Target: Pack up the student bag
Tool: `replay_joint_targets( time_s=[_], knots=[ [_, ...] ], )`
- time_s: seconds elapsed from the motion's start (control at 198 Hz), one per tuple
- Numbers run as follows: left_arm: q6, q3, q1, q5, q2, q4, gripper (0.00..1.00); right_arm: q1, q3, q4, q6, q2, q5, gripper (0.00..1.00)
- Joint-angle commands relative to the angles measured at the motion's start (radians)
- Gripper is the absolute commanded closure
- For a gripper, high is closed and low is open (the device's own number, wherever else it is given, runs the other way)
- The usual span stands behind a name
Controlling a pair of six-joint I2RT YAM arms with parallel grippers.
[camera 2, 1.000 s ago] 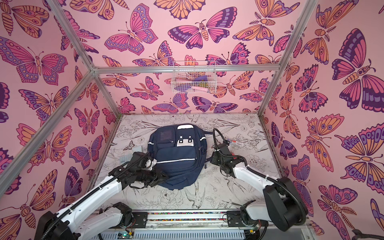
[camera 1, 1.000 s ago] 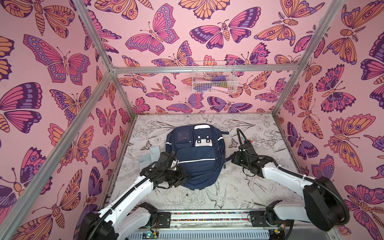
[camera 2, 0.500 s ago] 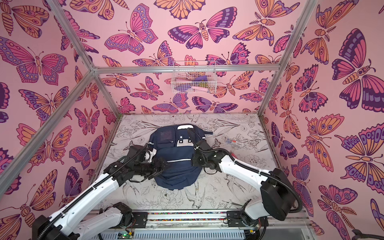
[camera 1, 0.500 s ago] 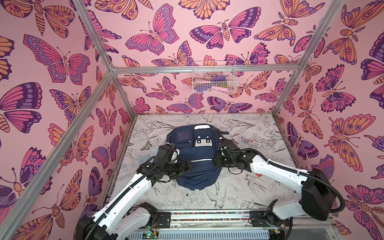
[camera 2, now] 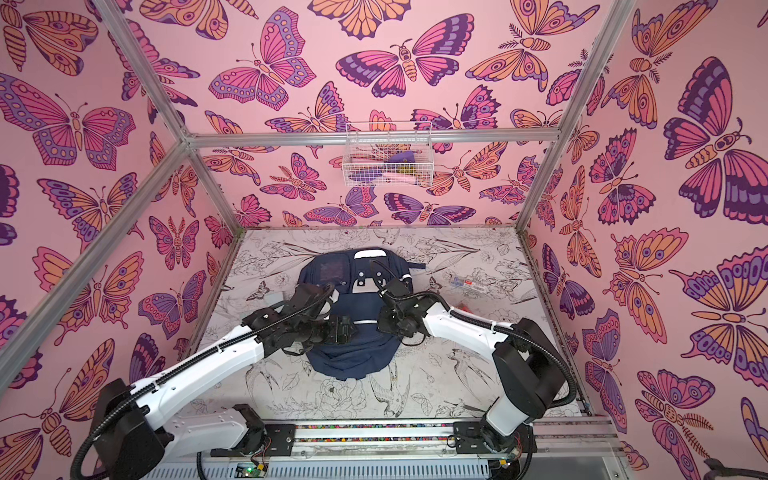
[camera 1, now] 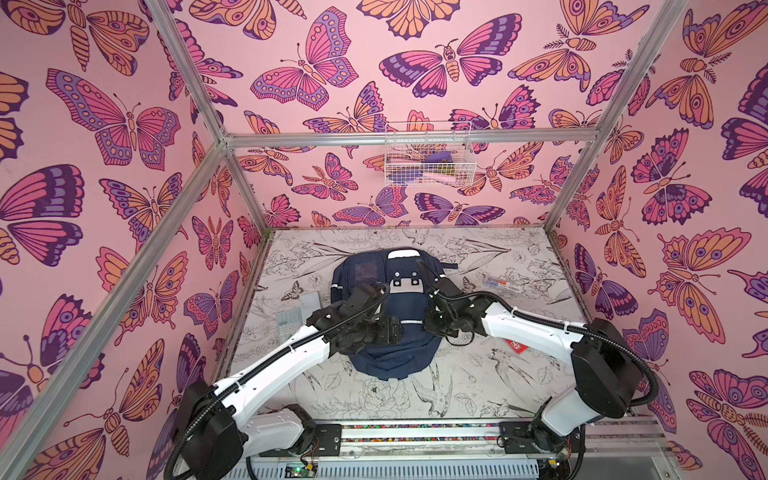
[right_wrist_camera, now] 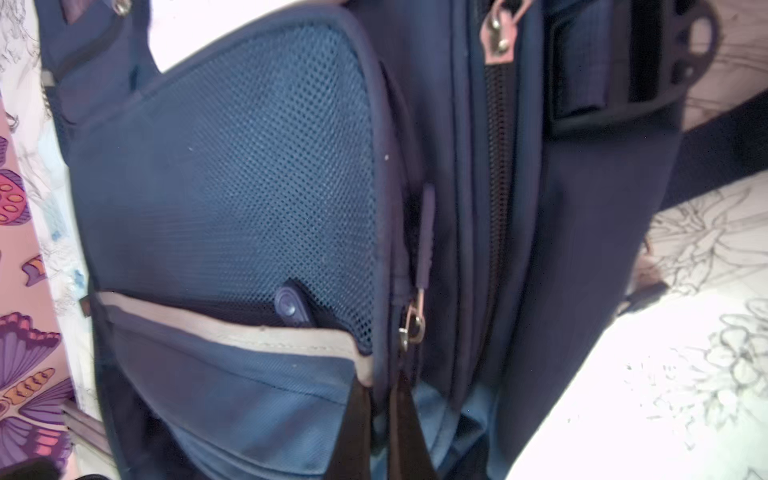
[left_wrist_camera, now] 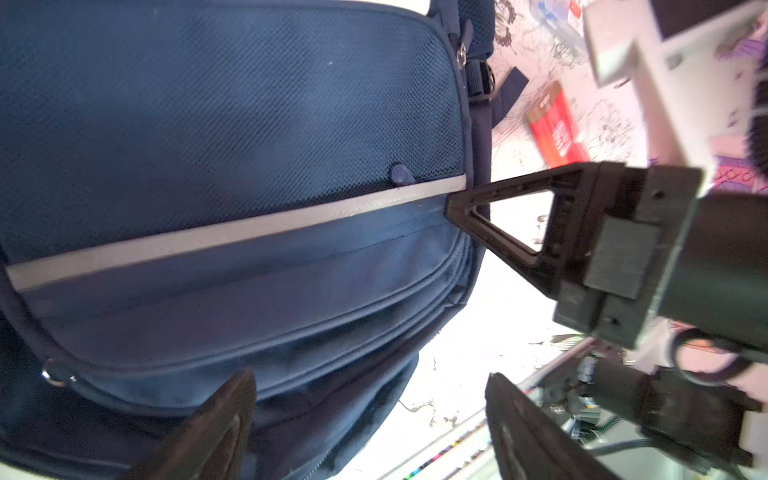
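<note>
The student bag (camera 1: 409,301), a navy backpack with a white stripe, lies face up mid-table in both top views. My left gripper (camera 1: 395,330) hovers over the bag's lower left part. In the left wrist view that gripper (left_wrist_camera: 368,386) stands open, one finger over the fabric and the other past the bag's corner, holding nothing. My right gripper (camera 1: 428,324) is at the bag's right edge, at the end of the white stripe (left_wrist_camera: 232,232). In the right wrist view it (right_wrist_camera: 382,415) is shut on a fold of the bag's side seam, just below a zip pull (right_wrist_camera: 411,326).
A red card (camera 1: 515,345) lies right of the bag under the right arm. A clear pencil box (camera 1: 505,284) lies further back right. A grey calculator (camera 1: 289,319) and a grey flat piece (camera 1: 309,300) lie left of the bag. A wire basket (camera 1: 428,160) hangs on the back wall.
My right gripper came in from the right of the bag to its right edge and shut on the seam. My left gripper moved over the bag and opened. The bag's lower end bunched up.
</note>
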Motion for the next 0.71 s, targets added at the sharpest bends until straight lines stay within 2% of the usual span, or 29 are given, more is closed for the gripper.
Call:
replay_joint_targets(
  time_s=[0.0,0.232,0.379,0.485,0.626,0.702],
  knots=[
    [0.127,0.033,-0.029,-0.116,0.046,-0.016,0.07,0.002,0.069,-0.029,-0.002,-0.060,-0.018,1.00],
    [0.206,0.076,-0.047,-0.143,0.125,0.018,0.03,0.003,0.117,-0.008,0.020,-0.101,-0.126,1.00],
    [0.250,0.101,-0.056,-0.138,0.145,0.041,0.04,0.003,0.111,0.014,0.038,-0.122,-0.147,1.00],
    [0.268,0.095,-0.062,-0.134,0.162,0.062,0.12,0.003,0.109,0.018,0.042,-0.131,-0.156,1.00],
    [0.271,0.082,-0.062,-0.160,0.194,0.100,0.41,0.002,0.095,0.033,0.053,-0.147,-0.166,1.00],
    [0.269,0.090,-0.065,-0.143,0.210,0.106,0.46,0.002,0.088,0.031,0.052,-0.149,-0.162,1.00]
  ],
)
